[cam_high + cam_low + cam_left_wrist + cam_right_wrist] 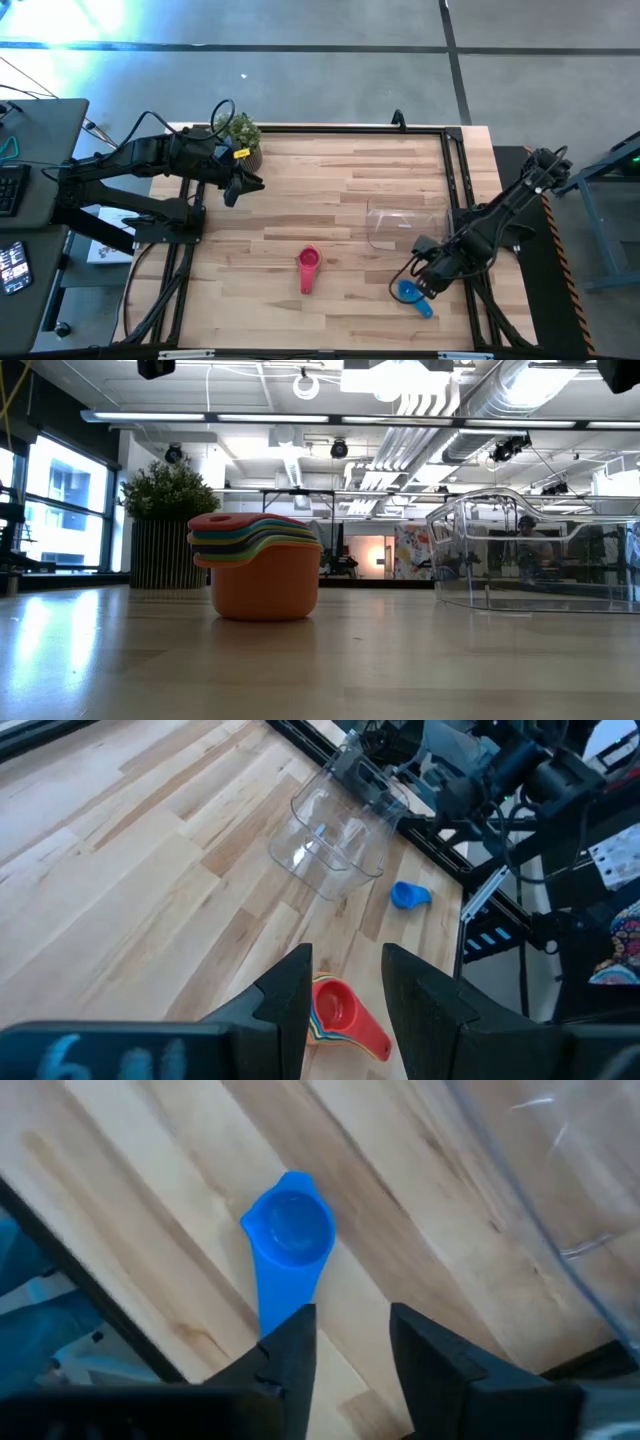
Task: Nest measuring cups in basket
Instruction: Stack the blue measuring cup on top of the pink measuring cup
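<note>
Right gripper (350,1345): fingers parted, holding nothing, poised over the blue plastic scoop's flat handle (285,1245), which lies near the clear plastic basket (405,225).
Tip: pinch handle squarely, then lift.
Nested stack (308,268): mid-table.
Left gripper (243,186): waiting open by the plant.

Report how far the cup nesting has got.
Done: a stack of nested cups stands on the table, magenta one on top, outside the clear basket. In hand: the right hand hovers open over the lone blue cup, which lies on the wood, not gripped. The left hand waits near the plant. Left: add the blue cup and put everything into the empty basket.
</note>
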Tool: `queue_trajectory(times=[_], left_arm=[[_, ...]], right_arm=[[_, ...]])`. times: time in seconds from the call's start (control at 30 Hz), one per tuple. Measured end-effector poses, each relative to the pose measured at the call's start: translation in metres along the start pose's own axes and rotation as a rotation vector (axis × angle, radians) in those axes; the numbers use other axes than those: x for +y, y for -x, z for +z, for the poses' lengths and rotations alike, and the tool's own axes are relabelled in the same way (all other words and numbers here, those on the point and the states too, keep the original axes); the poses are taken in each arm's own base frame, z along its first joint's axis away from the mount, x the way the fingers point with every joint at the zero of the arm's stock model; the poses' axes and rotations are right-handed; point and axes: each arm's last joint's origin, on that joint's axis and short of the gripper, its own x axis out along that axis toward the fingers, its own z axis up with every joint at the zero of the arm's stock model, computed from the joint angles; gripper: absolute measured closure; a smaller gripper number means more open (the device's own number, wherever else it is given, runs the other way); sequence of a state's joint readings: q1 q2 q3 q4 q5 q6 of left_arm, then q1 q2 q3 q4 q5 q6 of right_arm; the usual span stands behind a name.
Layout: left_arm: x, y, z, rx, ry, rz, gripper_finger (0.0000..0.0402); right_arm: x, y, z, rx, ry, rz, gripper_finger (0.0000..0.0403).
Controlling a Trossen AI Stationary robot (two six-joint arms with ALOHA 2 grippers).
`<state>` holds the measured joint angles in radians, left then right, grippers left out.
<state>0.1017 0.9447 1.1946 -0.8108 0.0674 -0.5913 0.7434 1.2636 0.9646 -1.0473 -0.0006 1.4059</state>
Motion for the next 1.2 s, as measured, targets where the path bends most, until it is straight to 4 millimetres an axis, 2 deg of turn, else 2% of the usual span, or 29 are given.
queue_trajectory(times=[0.17,0.43,0.87,1.2], left_arm=[[0.000,0.000,0.000,-0.002,0.035,0.003,0.0289],[0.001,0.000,0.001,-0.021,0.035,0.029,0.0289],[0.001,0.000,0.001,-0.032,0.033,0.046,0.0289],[0.002,-0.007,0.002,-0.015,0.018,0.059,0.0289]], right_arm=[[0.006,0.000,-0.003,-0.024,0.003,0.055,0.0259],[0.010,-0.003,-0.002,-0.075,-0.049,0.056,0.0258],[0.025,-0.057,-0.002,0.004,-0.027,-0.163,0.0258],[0.034,-0.089,0.002,0.014,-0.043,-0.214,0.0258]])
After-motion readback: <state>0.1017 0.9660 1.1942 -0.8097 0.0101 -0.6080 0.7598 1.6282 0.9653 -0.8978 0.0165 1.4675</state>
